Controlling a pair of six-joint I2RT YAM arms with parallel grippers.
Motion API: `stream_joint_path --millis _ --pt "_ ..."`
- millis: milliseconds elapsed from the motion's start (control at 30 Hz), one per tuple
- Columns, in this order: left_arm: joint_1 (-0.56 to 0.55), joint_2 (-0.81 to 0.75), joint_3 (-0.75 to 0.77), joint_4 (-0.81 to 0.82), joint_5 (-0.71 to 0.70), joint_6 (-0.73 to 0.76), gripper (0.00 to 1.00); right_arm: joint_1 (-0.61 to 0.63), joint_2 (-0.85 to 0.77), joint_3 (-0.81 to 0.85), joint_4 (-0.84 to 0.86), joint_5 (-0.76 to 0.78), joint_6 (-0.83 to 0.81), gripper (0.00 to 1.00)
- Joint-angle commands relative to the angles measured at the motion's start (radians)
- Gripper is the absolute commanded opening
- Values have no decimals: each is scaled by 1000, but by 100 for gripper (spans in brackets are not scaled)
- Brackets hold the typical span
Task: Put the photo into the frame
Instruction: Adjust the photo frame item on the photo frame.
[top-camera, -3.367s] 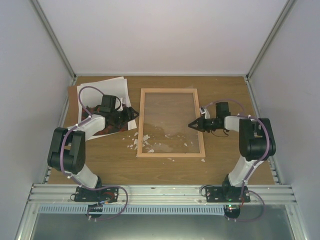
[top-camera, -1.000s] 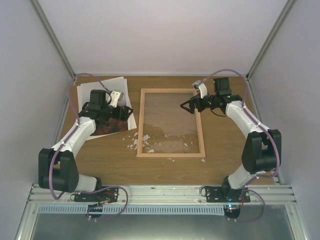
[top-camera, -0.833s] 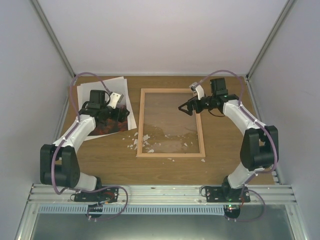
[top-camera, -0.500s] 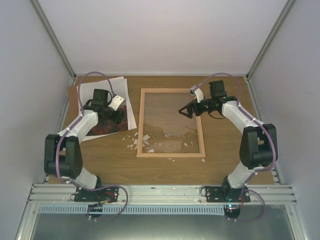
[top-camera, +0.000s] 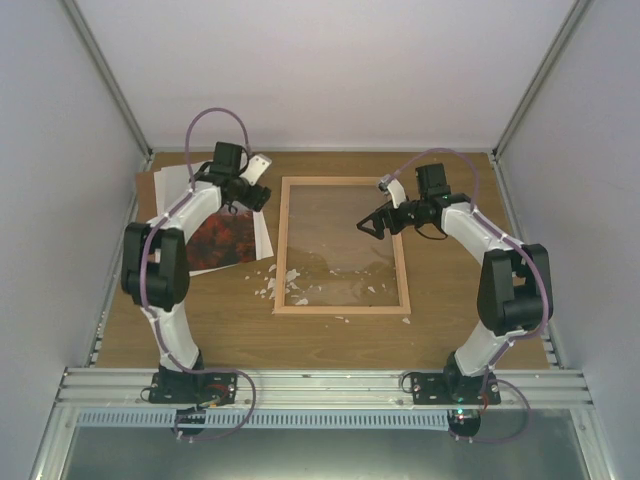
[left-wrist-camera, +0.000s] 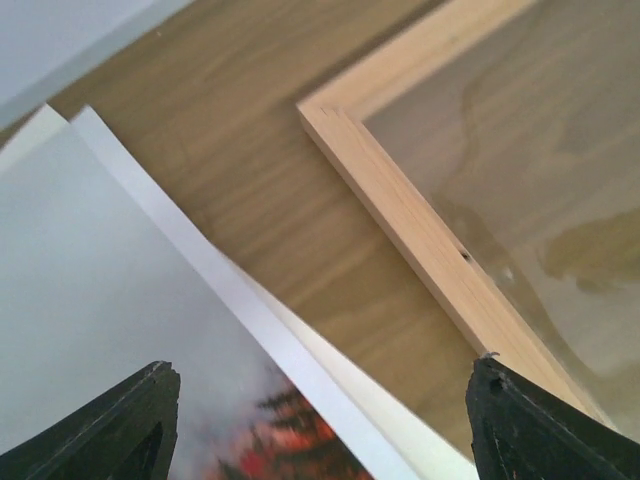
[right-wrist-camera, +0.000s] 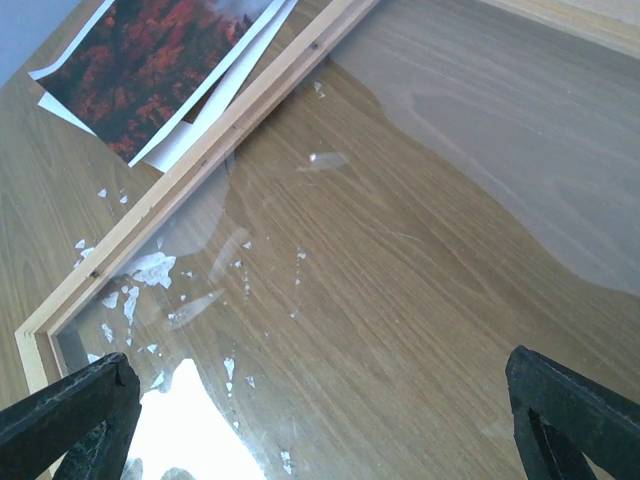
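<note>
The photo (top-camera: 215, 240) lies at the left on white sheets, its red hills showing. In the left wrist view, the photo (left-wrist-camera: 100, 280) has its white-bordered edge running between my fingers. The frame (top-camera: 279, 250) lies flat mid-table with its clear pane up; its far left corner rail (left-wrist-camera: 420, 230) is just right of the photo. My left gripper (top-camera: 256, 194) hovers open over the photo's far right edge (left-wrist-camera: 320, 430), holding nothing. My right gripper (top-camera: 368, 222) hangs open above the pane's far right part (right-wrist-camera: 320, 410), also empty. From there I see the frame's left rail (right-wrist-camera: 200, 165) and the photo (right-wrist-camera: 150, 60) beyond it.
Small white scraps (top-camera: 280, 285) litter the table and the pane by the frame's near left corner (right-wrist-camera: 150, 270). A brown backing board (top-camera: 145, 185) and plain white sheets (top-camera: 175, 180) lie under the photo. White walls enclose the table on three sides.
My left arm has swung from over the photo's middle to its far right edge, near the frame's corner, and its jaws have widened a little. The right gripper has risen and opened wide.
</note>
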Motion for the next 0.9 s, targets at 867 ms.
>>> stream_joint_path --millis 867 --pt "-110 553 582 21 -236 -36 85 10 -24 -55 48 23 11 100"
